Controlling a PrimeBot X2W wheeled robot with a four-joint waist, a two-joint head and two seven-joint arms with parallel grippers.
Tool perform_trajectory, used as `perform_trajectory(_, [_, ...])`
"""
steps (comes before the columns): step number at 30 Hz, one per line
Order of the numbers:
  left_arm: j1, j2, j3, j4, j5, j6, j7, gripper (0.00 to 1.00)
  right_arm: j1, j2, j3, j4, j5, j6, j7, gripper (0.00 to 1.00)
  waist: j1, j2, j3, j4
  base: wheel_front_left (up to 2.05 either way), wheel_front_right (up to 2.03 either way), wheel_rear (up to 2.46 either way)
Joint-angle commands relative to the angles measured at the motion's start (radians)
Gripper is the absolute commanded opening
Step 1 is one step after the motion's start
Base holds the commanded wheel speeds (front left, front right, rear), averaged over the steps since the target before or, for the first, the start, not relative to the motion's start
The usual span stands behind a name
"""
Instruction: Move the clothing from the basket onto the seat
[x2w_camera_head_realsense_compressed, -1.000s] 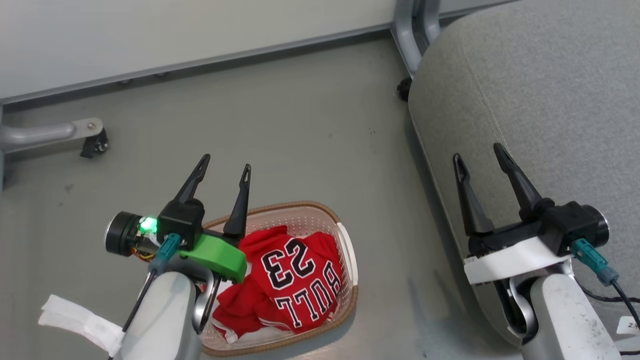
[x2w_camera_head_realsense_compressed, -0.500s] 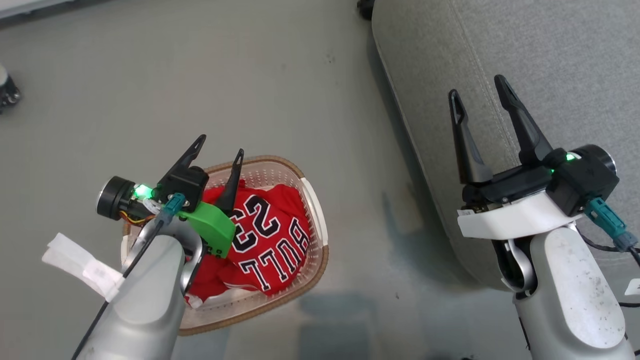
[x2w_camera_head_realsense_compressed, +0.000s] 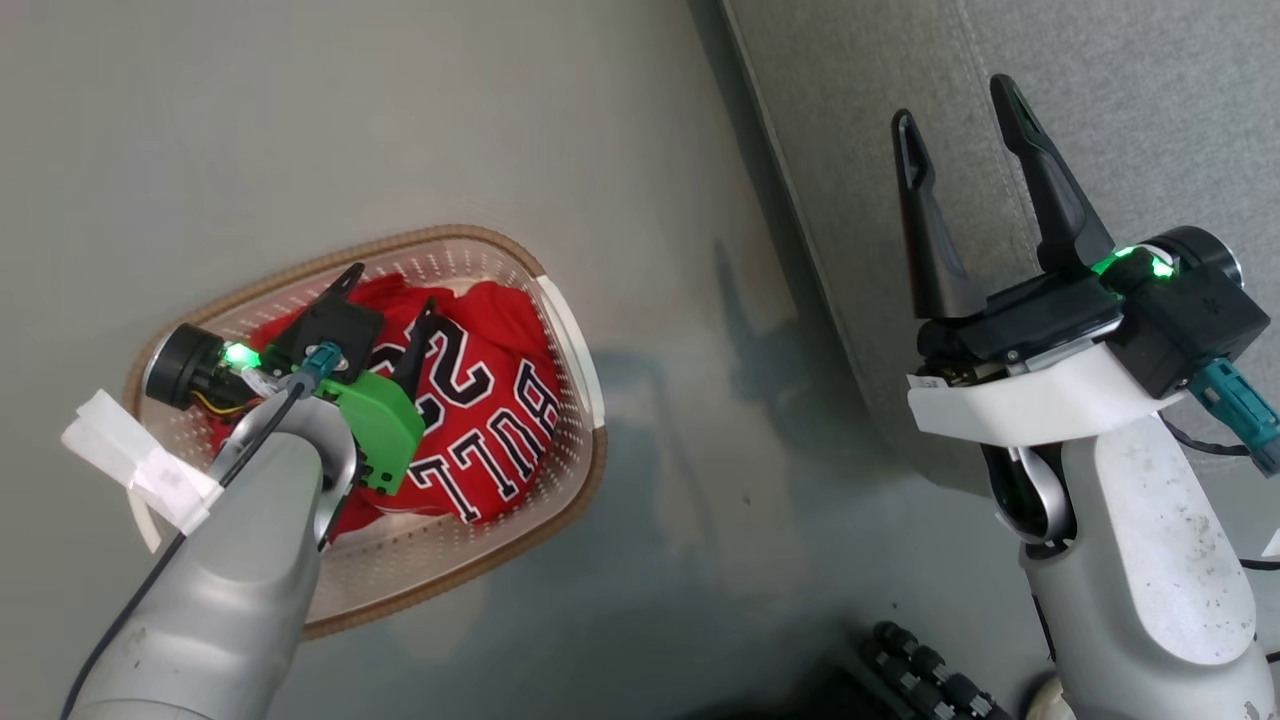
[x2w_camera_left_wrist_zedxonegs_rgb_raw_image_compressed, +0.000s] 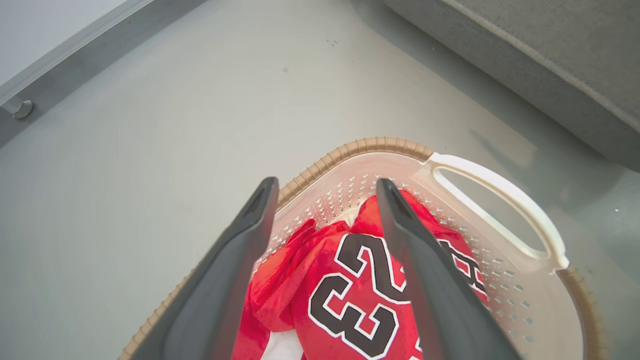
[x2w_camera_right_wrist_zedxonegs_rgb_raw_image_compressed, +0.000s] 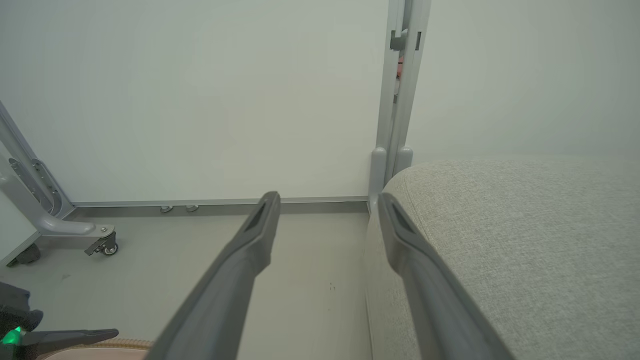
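Hovering left fingers (x2w_camera_left_wrist_zedxonegs_rgb_raw_image_compressed: 225, 280) spread over clothing (x2w_camera_head_realsense_compressed: 500, 400) in basket (x2w_camera_head_realsense_compressed: 440, 234), right fingers (x2w_camera_head_realsense_compressed: 925, 240) spread

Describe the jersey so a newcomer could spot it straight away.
Start at the big grey seat; on the floor to its left stands a cream basket. Inside lies the jersey: the only red cloth bearing black-and-white numerals.

The right gripper (x2w_camera_right_wrist_zedxonegs_rgb_raw_image_compressed: 328, 197), jaws spread wide, hovers at the rounded edge of the seat (x2w_camera_right_wrist_zedxonegs_rgb_raw_image_compressed: 525, 240), with what may be the basket (x2w_camera_right_wrist_zedxonegs_rgb_raw_image_compressed: 115, 344) well apart from it.
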Motion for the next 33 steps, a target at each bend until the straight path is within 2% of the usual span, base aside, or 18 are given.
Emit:
perform_trajectory(1, [-0.029, 0.014, -0.011, 0.025, -0.003, -0.002, 0.001, 1.00, -0.016, -0.001, 0.003, -0.007, 0.005, 0.000, -0.003, 1.00, -0.0001, 0.0075, 0.073, -0.041, 0.00, 0.00, 0.00])
perform_trajectory(17, [-0.239, 0.063, -0.143, 0.260, 0.000, -0.001, 0.005, 1.00, -0.061, -0.001, 0.005, -0.050, 0.028, 0.000, -0.003, 1.00, -0.0001, 0.0075, 0.263, -0.069, 0.00, 0.00, 0.00])
perform_trajectory(28, [-0.331, 0.093, -0.239, 0.320, 0.002, -0.001, 0.064, 1.00, -0.066, -0.001, 0.009, -0.056, 0.037, 0.000, -0.003, 1.00, -0.0001, 0.0075, 0.336, -0.072, 0.00, 0.00, 0.00])
perform_trajectory(33, [-0.323, 0.085, -0.275, 0.332, -0.033, -0.001, 0.116, 1.00, -0.068, -0.001, 0.002, -0.056, 0.037, 0.000, -0.003, 1.00, -0.0001, 0.0075, 0.347, -0.068, 0.00, 0.00, 0.00])
